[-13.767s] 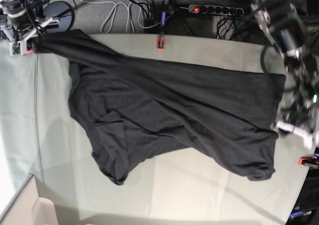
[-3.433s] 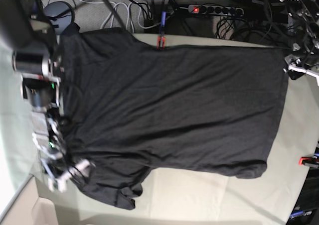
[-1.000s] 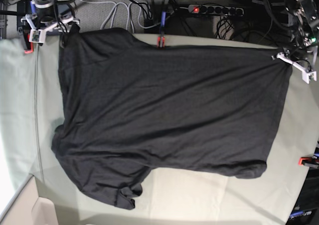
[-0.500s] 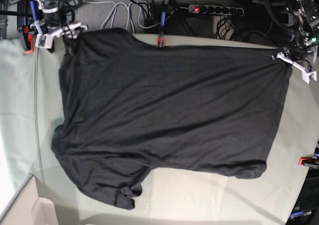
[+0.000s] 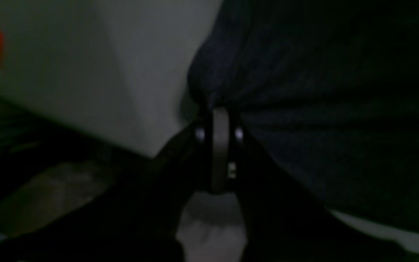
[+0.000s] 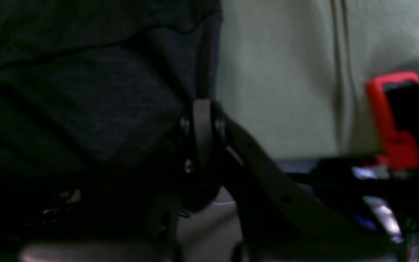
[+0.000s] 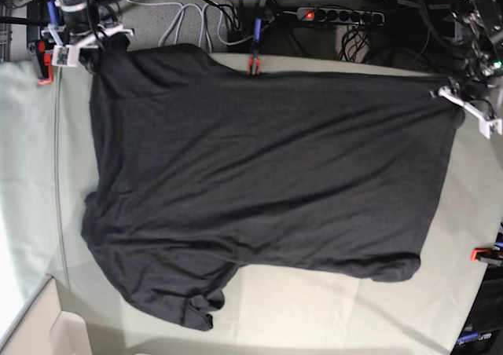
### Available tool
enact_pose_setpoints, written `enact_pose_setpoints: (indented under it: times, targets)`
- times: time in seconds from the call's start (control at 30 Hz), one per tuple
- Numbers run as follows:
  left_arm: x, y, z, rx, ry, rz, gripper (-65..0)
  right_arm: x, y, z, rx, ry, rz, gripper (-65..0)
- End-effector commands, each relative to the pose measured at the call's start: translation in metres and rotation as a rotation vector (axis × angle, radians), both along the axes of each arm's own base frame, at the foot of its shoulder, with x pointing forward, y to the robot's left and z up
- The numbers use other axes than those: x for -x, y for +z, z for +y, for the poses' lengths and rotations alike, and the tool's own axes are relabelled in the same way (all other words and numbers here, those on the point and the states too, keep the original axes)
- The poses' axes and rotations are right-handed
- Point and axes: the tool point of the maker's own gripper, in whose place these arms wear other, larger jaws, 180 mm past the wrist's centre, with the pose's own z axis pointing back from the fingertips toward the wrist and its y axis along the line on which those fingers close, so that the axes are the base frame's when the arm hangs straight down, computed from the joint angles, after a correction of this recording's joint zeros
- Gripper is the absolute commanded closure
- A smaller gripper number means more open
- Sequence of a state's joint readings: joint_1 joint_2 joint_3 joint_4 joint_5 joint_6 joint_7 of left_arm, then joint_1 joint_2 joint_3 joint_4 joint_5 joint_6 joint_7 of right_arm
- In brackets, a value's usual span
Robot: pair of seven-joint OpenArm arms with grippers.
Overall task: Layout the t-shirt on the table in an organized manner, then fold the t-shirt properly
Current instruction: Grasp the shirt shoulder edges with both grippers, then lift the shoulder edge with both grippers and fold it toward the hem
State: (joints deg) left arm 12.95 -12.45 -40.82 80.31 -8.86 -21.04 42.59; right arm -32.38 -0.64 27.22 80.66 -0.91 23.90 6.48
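Change: right end effector (image 7: 88, 47) has been closed on t-shirt (image 7: 267, 182) at far bench (image 7: 31, 182) corner | left end effector (image 7: 456, 102) clamped on opposite corner | Step: layout | Next: corners drawn taut.

From my remote station I count one t-shirt (image 7: 259, 182) spread on one bench (image 7: 314, 308). Three red clamps show at the bench's edges: one at the far side (image 7: 253, 63), one at the left corner (image 7: 43, 64), one at the right (image 7: 483, 254). Two grippers, left (image 7: 465, 104) and right (image 7: 88, 42), one power strip (image 7: 338, 15).
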Motion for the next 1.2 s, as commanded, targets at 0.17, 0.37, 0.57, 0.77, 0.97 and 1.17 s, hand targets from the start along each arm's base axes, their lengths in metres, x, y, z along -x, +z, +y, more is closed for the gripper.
enact_pose_setpoints:
  times: [0.17,0.37,0.57,0.77,0.97,1.17]
  targets:
    - [-0.013,0.022,0.009,-0.048,-0.012,-0.057,0.0,-0.020,0.039,-0.010,0.047,0.019,-0.120,0.0]
    - [-0.018,0.028,0.009,-0.055,-0.017,-0.075,0.0,-0.039,0.059,-0.019,0.084,0.018,-0.183,0.0]
    - [-0.030,0.034,0.009,-0.055,-0.016,-0.103,0.0,-0.058,0.071,-0.028,0.104,0.010,-0.233,0.0]
    - [-0.039,0.040,0.010,-0.056,-0.014,-0.126,0.0,-0.073,0.086,-0.050,0.138,-0.047,-0.290,0.0]
    - [-0.059,0.052,0.010,-0.055,-0.012,-0.175,0.0,-0.089,0.083,-0.056,0.137,-0.049,-0.242,0.0]
    - [-0.083,0.066,0.009,-0.049,-0.010,-0.232,0.0,-0.111,0.087,-0.053,0.120,-0.038,-0.252,0.0]
